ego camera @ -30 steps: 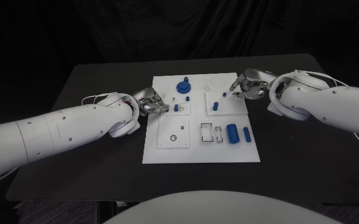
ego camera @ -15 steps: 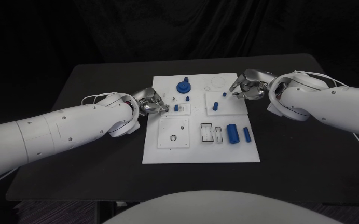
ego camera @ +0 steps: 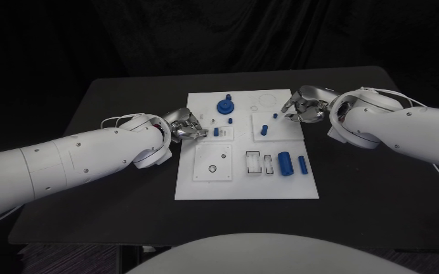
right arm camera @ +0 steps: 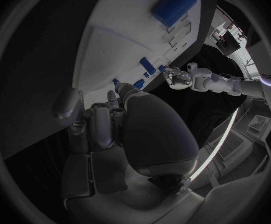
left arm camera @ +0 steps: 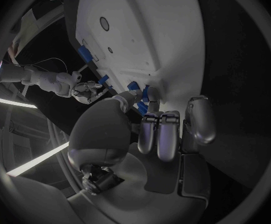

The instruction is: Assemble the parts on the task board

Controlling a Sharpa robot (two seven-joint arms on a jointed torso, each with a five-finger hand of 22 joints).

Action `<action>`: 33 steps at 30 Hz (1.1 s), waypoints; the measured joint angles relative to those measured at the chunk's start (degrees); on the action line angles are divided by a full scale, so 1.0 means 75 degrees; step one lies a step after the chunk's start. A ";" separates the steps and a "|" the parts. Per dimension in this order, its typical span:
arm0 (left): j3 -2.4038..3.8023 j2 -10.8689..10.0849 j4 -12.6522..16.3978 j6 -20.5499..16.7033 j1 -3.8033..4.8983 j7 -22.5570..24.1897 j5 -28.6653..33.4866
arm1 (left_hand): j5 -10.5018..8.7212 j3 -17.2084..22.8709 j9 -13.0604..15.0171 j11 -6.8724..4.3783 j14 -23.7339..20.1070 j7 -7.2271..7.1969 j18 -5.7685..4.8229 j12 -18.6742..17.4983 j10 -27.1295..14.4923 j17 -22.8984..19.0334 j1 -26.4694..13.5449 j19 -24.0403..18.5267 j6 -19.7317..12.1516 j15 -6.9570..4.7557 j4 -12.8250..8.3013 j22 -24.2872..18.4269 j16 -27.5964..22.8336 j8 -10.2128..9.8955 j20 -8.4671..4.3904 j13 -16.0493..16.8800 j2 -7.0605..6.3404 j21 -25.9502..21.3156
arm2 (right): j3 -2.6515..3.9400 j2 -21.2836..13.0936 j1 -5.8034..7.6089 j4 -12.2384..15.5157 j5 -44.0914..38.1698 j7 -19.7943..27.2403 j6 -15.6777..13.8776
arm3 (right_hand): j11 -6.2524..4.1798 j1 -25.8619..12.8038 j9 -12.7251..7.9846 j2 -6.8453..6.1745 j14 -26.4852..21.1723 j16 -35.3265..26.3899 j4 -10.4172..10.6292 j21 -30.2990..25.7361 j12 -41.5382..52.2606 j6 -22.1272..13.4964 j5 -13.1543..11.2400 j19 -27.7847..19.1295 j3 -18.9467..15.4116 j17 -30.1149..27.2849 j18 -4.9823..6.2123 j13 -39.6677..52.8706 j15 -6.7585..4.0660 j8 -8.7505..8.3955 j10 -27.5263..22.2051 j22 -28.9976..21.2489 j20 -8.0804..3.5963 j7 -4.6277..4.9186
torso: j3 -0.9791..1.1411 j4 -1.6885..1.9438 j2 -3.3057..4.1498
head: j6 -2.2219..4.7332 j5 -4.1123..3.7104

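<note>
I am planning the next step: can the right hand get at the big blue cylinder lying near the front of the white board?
Probably yes. The right hand is over the board's far right edge, and the big blue cylinder lies uncovered nearer the robot on that same side, with nothing between them.

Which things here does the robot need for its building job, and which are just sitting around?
Needed for the job:
- task board
- blue round part standing on the board
- blue cylinder lying near the board's front
- left robot hand and right robot hand, at the board's edges

Just there:
- black table
- dark curtain behind
</note>
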 measured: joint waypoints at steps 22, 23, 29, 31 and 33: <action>-0.0002 0.0015 -0.0095 0.0094 -0.0015 -0.0050 -0.0002 | -0.1921 -0.0830 -0.0109 0.0071 0.0004 -0.0015 0.0000 0.0000 -0.0014 0.0000 -0.0840 -0.0056 -0.0102 0.0058 0.0866 0.0000 0.0000 -0.0357 0.0056 0.0000 0.0113 -0.0150 | 0.0000 0.0006 -0.0009 -0.0012 0.0001 -0.0025 0.0053 | 0.0000 0.0000 0.0001 0.0000 0.0000 -0.0031 0.0021 -0.0028 -0.0024 -0.0027 0.0000 0.0000 0.0021 -0.0014 0.0000 0.0001 0.0000 0.0000 0.0000 -0.0001 0.0000 0.0027 | 0.0000 0.0000 0.0000 | 0.0000 -0.0017; 0.0000 0.0015 -0.0095 0.0104 -0.0015 -0.0050 -0.0002 | -0.1949 -0.0992 -0.0136 0.0085 0.0016 0.0014 0.0000 0.0000 -0.0014 0.0000 -0.0884 -0.0026 -0.0128 0.0069 0.0964 0.0000 0.0000 -0.0398 0.0086 0.0000 0.0096 -0.0150 | 0.0000 0.0007 -0.0010 -0.0012 0.0001 -0.0026 0.0055 | 0.0000 0.0000 0.0001 0.0000 0.0000 -0.0031 0.0021 -0.0028 -0.0024 -0.0027 0.0000 0.0000 0.0021 -0.0014 0.0000 0.0001 0.0000 0.0000 0.0000 -0.0001 0.0000 0.0027 | -0.0001 0.0000 0.0000 | 0.0000 -0.0018; 0.0011 0.0017 -0.0109 0.0149 -0.0014 -0.0042 0.0001 | -0.2073 -0.1739 -0.0202 0.0122 0.0016 0.0057 -0.0001 0.0000 -0.0018 0.0000 -0.1272 -0.0038 -0.0115 0.0069 0.1352 0.0000 0.0000 -0.0541 0.0128 0.0000 0.0144 -0.0179 | 0.0000 0.0012 -0.0011 -0.0019 0.0001 -0.0033 0.0071 | 0.0000 0.0000 0.0001 0.0000 0.0000 -0.0030 0.0021 -0.0028 -0.0024 -0.0027 0.0000 0.0000 0.0021 -0.0014 0.0000 0.0001 0.0000 0.0000 0.0000 -0.0001 0.0000 0.0027 | 0.0000 0.0000 0.0000 | 0.0000 -0.0022; 0.0014 0.0017 -0.0116 0.0166 -0.0014 -0.0036 0.0002 | -0.2128 -0.1989 -0.0211 0.0122 0.0016 0.0057 0.0000 0.0000 -0.0018 0.0000 -0.1400 -0.0028 -0.0116 0.0069 0.1385 0.0000 0.0000 -0.0578 0.0138 0.0000 0.0224 -0.0179 | 0.0000 0.0014 -0.0014 -0.0020 0.0001 -0.0034 0.0076 | 0.0000 0.0000 0.0001 0.0000 0.0000 -0.0030 0.0021 -0.0028 -0.0024 -0.0027 0.0000 0.0000 0.0021 -0.0013 0.0000 0.0001 0.0000 0.0000 0.0000 -0.0001 0.0000 0.0027 | 0.0000 0.0000 -0.0001 | 0.0000 -0.0018; 0.0016 0.0017 -0.0122 0.0178 -0.0014 -0.0031 0.0003 | -0.2142 -0.2239 -0.0225 0.0122 0.0010 0.0084 0.0001 0.0000 -0.0018 0.0000 -0.1553 -0.0028 -0.0089 0.0075 0.1401 0.0000 0.0000 -0.0584 0.0138 0.0000 0.0363 -0.0210 | 0.0000 0.0016 -0.0018 -0.0021 0.0001 -0.0035 0.0079 | 0.0000 0.0000 0.0001 0.0000 0.0000 -0.0030 0.0021 -0.0028 -0.0024 -0.0027 0.0000 0.0000 0.0021 -0.0013 0.0000 0.0001 0.0000 0.0000 0.0000 -0.0001 0.0000 0.0027 | 0.0000 0.0000 -0.0001 | 0.0000 -0.0018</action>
